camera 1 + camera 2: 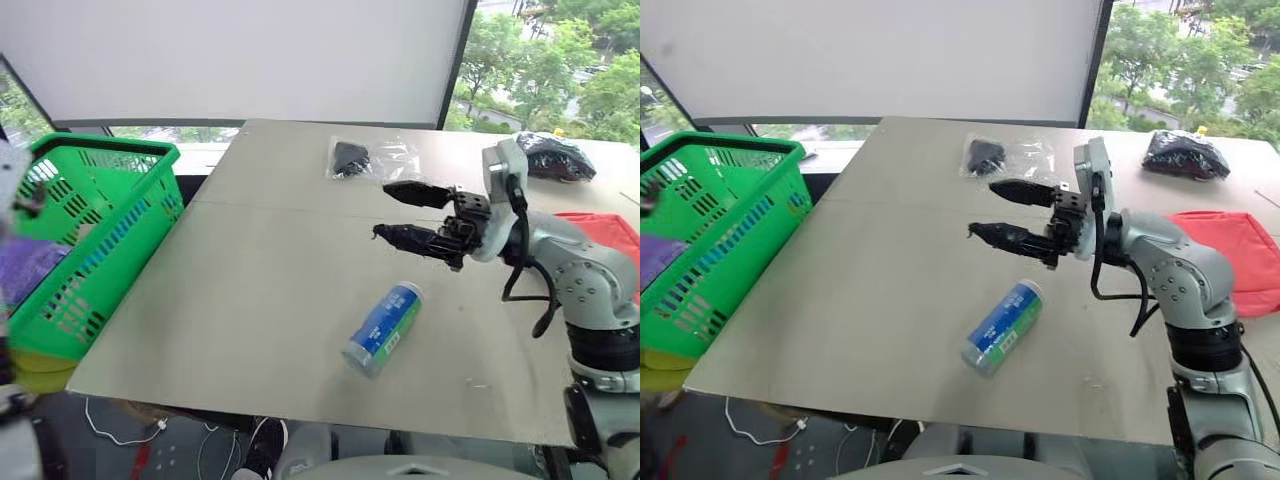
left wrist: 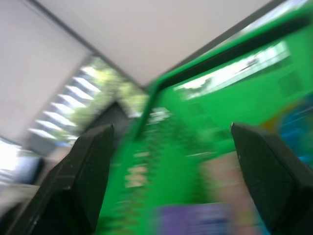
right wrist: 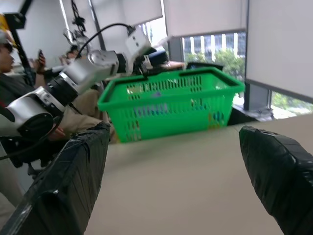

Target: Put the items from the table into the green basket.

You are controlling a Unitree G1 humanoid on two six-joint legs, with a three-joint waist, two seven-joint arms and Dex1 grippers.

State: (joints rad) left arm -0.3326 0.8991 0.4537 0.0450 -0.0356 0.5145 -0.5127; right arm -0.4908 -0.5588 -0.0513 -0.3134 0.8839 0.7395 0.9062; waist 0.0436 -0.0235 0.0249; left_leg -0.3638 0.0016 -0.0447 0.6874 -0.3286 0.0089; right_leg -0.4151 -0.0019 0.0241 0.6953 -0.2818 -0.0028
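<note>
Beige-grey table (image 1: pixel 260 300) with a seam across its panels, set against a white blind and a window full of green trees. Green basket (image 1: pixel 95 235) off the table's left edge, just beside it, with a purple tissue pack (image 1: pixel 25 268) lying inside, seen blurred through the slotted wall.

From the head views: right gripper (image 1: pixel 395 212) held over the middle of the table, pointing left, jaws spread wide and holding nothing. Blue-green labelled bottle (image 1: pixel 384 328) on its side near the front edge, just below that gripper and apart from it. Clear bag with black object (image 1: pixel 362 158) flat on the far panel, beyond the gripper. Black crinkly bag (image 1: pixel 1185 155) at the far right; red fabric pouch (image 1: pixel 1230 255) on the right, partly hidden behind the right forearm.

From the right wrist view, something the head views lack — left gripper (image 3: pixel 142 56) at the basket's far rim, on its silver arm, and a person (image 3: pixel 7 58) sitting at the edge of the room behind it.

From the left wrist view — two black fingers (image 2: pixel 88 171) well apart, nothing between them, green basket wall and a smear of purple beyond, all blurred.

Loose white cable (image 1: pixel 120 432) on the floor under the table's front left corner.
</note>
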